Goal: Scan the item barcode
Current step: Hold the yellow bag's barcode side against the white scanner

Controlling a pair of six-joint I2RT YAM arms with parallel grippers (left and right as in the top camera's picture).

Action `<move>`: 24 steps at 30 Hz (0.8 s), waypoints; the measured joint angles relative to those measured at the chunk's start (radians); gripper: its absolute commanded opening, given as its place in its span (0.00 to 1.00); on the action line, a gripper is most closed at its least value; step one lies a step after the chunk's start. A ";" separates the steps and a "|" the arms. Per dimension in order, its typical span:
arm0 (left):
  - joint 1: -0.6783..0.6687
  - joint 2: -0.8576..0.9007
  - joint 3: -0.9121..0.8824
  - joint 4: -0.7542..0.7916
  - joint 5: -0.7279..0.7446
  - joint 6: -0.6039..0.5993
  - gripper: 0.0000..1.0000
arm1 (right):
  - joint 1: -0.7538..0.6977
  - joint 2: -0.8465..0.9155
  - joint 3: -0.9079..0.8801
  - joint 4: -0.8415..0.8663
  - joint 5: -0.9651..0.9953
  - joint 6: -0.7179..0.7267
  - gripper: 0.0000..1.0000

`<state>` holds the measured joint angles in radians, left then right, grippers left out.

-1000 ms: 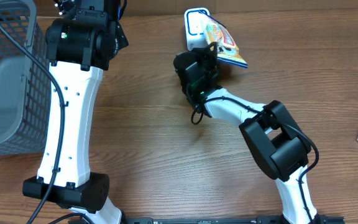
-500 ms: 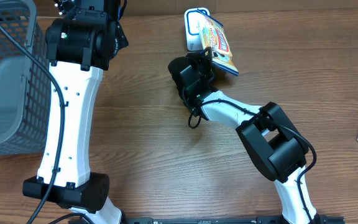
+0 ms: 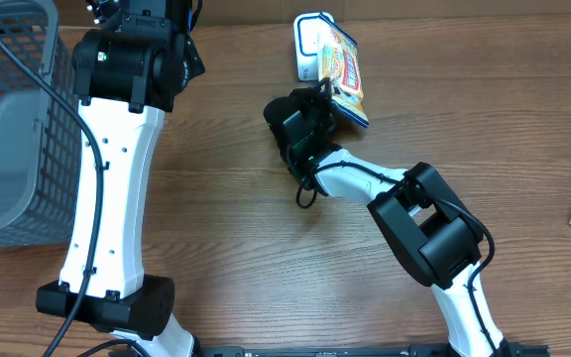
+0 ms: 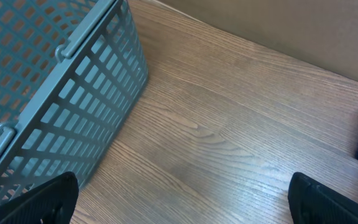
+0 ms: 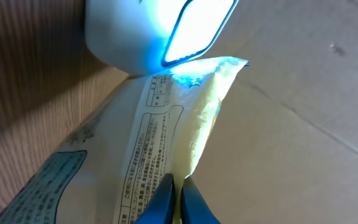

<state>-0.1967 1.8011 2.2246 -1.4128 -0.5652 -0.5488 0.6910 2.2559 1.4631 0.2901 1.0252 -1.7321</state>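
A grey basket [image 3: 8, 119] stands at the counter's [image 3: 236, 228] left edge. Beside it the left gripper [image 4: 185, 202] hangs, jaws spread wide. Further right, the right gripper [image 5: 174, 196] has its jaws pinching a snack packet [image 3: 345, 64], whose top edge is at the glowing window of the white scanner [image 3: 308, 42].

Fine print in a boxed panel on the snack packet [image 5: 143, 168]; nothing legible

A yellow-orange snack packet [image 3: 346, 65] overlaps the white, blue-rimmed scanner [image 3: 308, 47], its printed back catching the blue glow.
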 measured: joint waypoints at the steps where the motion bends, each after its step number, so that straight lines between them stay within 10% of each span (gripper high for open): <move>1: 0.000 0.000 0.000 0.000 0.000 0.000 1.00 | 0.005 0.001 0.001 0.022 0.002 -0.010 0.04; 17: 0.000 0.000 0.000 0.000 0.000 0.000 1.00 | 0.041 0.001 0.031 -0.037 0.010 -0.048 0.04; 24: 0.000 0.000 0.000 0.000 0.000 0.000 1.00 | 0.049 0.001 0.036 0.235 0.068 0.069 0.04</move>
<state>-0.1967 1.8011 2.2246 -1.4128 -0.5652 -0.5488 0.7399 2.2570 1.4990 0.5247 1.0931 -1.6630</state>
